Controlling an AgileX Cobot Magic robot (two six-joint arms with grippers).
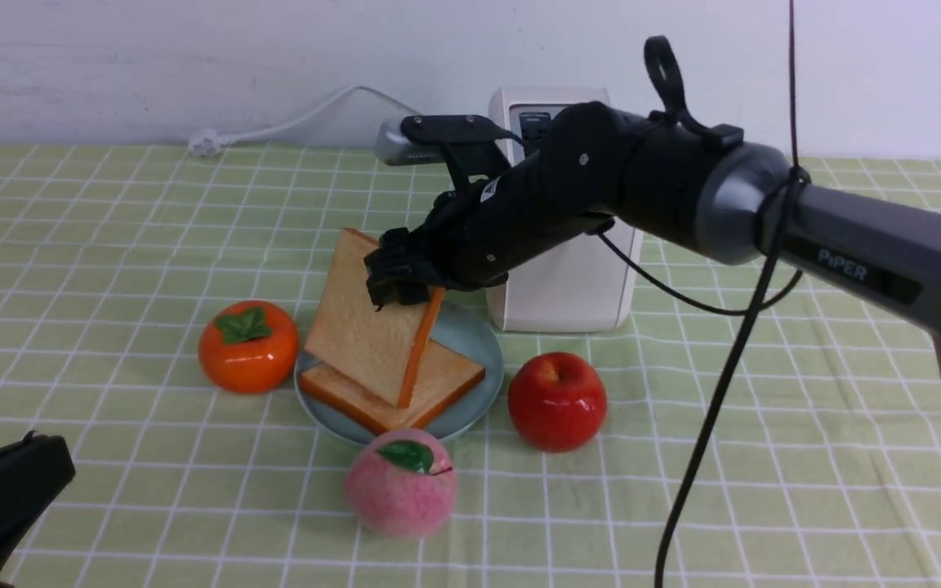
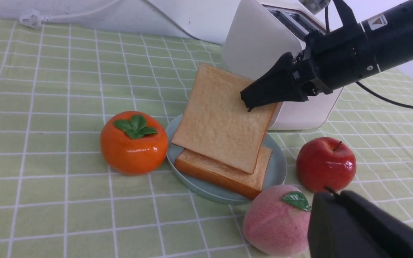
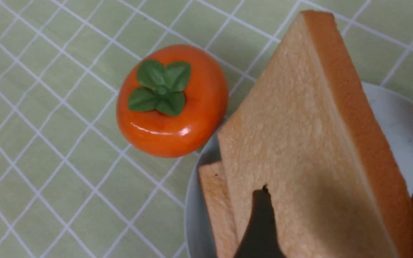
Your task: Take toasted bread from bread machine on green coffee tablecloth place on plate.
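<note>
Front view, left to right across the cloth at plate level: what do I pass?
Persimmon → plate with toast → apple. The peach is left out because it sits in front of the plate and overlaps it.

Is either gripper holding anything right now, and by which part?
The right gripper straddles the tilted toast slice at its upper edge; a firm clamp cannot be told. The left gripper, shut, holds nothing.
</note>
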